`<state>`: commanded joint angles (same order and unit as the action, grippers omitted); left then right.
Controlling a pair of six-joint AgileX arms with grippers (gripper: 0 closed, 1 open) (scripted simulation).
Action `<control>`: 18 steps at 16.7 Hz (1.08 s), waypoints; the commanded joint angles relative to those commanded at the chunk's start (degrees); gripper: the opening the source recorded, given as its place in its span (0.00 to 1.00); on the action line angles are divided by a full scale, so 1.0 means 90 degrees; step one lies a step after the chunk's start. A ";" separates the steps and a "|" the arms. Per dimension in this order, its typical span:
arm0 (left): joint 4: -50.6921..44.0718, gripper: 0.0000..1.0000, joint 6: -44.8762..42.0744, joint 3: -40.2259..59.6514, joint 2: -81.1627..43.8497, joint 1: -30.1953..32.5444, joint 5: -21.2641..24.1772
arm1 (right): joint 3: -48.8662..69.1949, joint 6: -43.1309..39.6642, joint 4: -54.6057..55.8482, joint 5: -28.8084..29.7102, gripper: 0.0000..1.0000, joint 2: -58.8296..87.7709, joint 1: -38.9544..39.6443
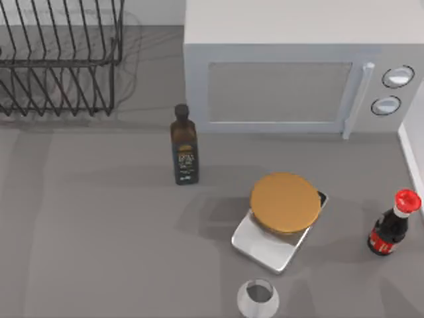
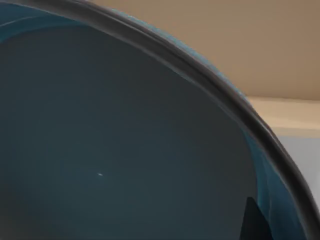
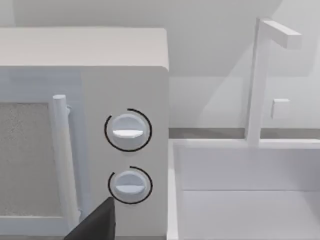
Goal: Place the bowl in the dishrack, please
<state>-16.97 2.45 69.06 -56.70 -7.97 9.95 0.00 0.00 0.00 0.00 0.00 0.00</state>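
In the top view, the dishrack (image 1: 59,56) sits in the upper left of the frame, a black wire frame with rows of slanted tines, its slots open. To its right, near the centre, a dark oil bottle (image 1: 183,144) stands upright in front of the white microwave (image 1: 291,73), which spans the upper right. Lower and further right, an orange-brown flat disc (image 1: 285,202) rests on a metal scale (image 1: 268,245), with a small white cup (image 1: 258,298) just below at the bottom edge and a red-capped sauce bottle (image 1: 392,225) at the far right.

In the left wrist view, the bowl (image 2: 115,150) looms very close to the camera, its blue-grey interior facing the lens and its dark rim arcing from upper left to lower right; a dark tip of the left gripper (image 2: 255,222) juts in at the lower right. That closeness suggests the left arm carries the bowl, though whether the fingers clamp it cannot be told. The rack lies on the left arm's side, so the delivery likely falls to that arm.

In the right wrist view, the right gripper (image 3: 97,222) shows as a dark tip facing the microwave dials (image 3: 128,131), beside a white sink (image 3: 245,190); its finger state cannot be told.
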 joint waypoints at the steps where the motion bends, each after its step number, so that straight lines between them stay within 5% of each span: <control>1: 0.0201 0.00 -0.0136 -0.0221 0.0241 -0.0111 0.0078 | 0.0000 0.0000 0.0000 0.0000 1.00 0.0000 0.0000; 11: 0.0658 0.00 -0.0349 -0.0569 0.0388 -0.0218 0.0179 | 0.0000 0.0000 0.0000 0.0000 1.00 0.0000 0.0000; 18: 0.3347 0.00 -0.0368 -0.0889 -0.1972 0.0016 -0.0058 | 0.0000 0.0000 0.0000 0.0000 1.00 0.0000 0.0000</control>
<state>13.15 -0.87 61.06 -74.45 -7.83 9.43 0.00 0.00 0.00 0.00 0.00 0.00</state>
